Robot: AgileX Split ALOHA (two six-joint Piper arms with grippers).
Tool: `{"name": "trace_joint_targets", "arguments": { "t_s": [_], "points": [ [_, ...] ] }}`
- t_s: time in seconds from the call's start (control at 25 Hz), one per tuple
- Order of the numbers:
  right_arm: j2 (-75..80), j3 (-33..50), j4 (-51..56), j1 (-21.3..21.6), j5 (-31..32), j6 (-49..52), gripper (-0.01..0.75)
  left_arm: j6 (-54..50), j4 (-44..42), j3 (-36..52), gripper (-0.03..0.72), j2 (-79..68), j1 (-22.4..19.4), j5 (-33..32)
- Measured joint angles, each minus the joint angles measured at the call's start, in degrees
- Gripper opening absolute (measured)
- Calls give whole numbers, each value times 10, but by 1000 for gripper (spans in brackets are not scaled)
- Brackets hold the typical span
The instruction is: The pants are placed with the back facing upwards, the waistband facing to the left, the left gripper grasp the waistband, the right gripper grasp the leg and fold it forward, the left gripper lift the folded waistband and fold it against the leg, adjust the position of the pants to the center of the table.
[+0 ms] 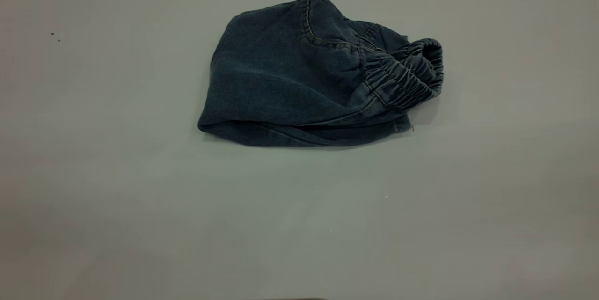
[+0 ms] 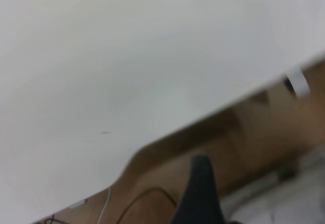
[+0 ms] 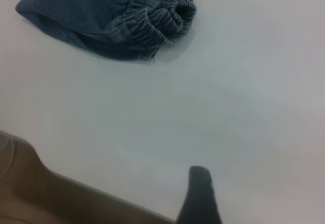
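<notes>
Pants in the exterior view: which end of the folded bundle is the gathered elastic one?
The right end of the pants: the waistband bunches there in puckered ruffles, looped open, while the left end is a smooth rounded fold.

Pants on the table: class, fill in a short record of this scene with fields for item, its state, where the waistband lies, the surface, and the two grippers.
item: pants, blue denim
state: folded into a compact bundle, lying flat
waistband: at the bundle's right end in the exterior view, gathered, opening visible
surface: table, white-grey
left gripper: off the table's edge, away from the pants
right gripper: above bare table, clear of the pants
</notes>
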State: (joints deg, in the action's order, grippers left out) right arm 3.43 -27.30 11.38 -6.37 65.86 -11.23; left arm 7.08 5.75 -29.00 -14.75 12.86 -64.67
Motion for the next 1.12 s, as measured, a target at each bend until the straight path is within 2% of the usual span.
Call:
{"name": "trace_joint_targets", "arguments": {
  "t_s": [0.12, 0.28, 0.68, 1.12],
  "points": [
    [0, 0, 1, 18, 0, 0, 477, 0, 0, 0, 547, 57, -85, -4],
    [0, 0, 2, 72, 0, 0, 477, 0, 2, 0, 547, 120, -132, -9],
    [-41, 0, 4, 104, 3, 0, 477, 0, 4, 0, 547, 158, -146, -16],
    [-40, 0, 14, 107, 3, 0, 477, 0, 4, 0, 547, 158, -146, -16]
  ]
}}
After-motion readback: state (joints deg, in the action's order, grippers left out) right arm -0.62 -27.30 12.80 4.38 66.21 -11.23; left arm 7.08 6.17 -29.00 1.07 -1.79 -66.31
